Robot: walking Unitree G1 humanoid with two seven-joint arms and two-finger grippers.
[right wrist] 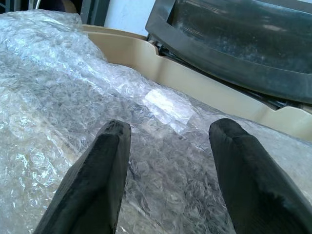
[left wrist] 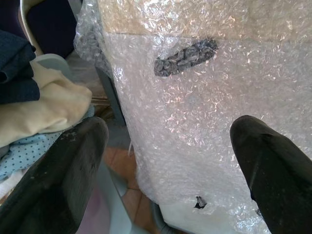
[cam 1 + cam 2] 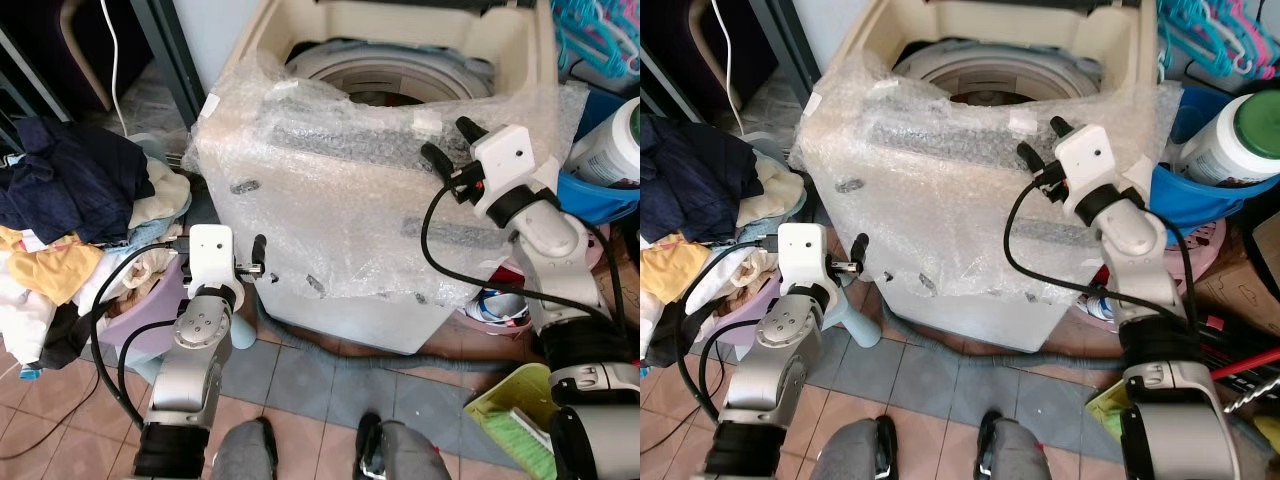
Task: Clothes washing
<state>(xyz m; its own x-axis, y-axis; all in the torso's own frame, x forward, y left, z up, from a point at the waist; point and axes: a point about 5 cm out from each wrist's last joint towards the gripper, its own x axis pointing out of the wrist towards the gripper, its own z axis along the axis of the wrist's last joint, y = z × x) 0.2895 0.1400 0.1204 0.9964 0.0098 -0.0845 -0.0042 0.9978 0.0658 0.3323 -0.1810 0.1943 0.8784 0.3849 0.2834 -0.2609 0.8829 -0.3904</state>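
Grey legs (image 3: 400, 452) of the robot stand on the tiled floor (image 3: 330, 385) at the lower edge of the head views. Just above them, the left pincer (image 2: 165, 161) points at the lower front of the washing machine (image 3: 400, 60), its two black fingers (image 2: 63, 180) spread apart with nothing between them, near the wrap but not touching it. Bubble wrap (image 3: 350, 200) covers most of the front of the machine ahead of this pincer. To its outer side sits a pile of clothes (image 3: 70, 190), dark blue on top, cream and yellow below, spilling over a lilac basket (image 3: 140, 320).

Higher up, the right pincer (image 1: 168, 146) hovers over the top front edge of the machine, fingers (image 1: 92, 185) spread and empty, bubble wrap directly beneath them. Beyond its tips lie the beige rim and the open drum (image 3: 385, 85). On this pincer's outer side stand a white jar with a green lid (image 3: 615, 140) and a blue tub (image 3: 600, 195).
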